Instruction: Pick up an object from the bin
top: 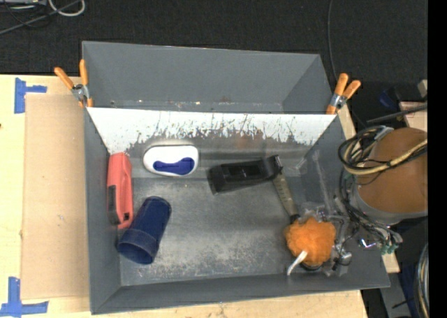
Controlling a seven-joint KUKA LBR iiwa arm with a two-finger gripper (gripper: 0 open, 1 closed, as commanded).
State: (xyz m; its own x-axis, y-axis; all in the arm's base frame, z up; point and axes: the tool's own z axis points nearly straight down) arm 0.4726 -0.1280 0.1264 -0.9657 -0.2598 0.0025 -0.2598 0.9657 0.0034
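Note:
My gripper (340,252) is low in the bin's front right corner, right against an orange fuzzy ball (309,238) that has a white stick poking out at its lower left. The gripper's metal parts lie along the ball's right side, and the ball hides how they sit on it. A black flat tool with a grey handle (244,174) lies just up and left of the ball, its handle slanting down toward the ball.
A dark blue cup (145,229) lies on its side at the front left. A salmon-red handle-shaped tool (119,189) rests along the left wall. Near the back left is a white oval thing with a blue inset (171,159). The arm comes in over the right rim.

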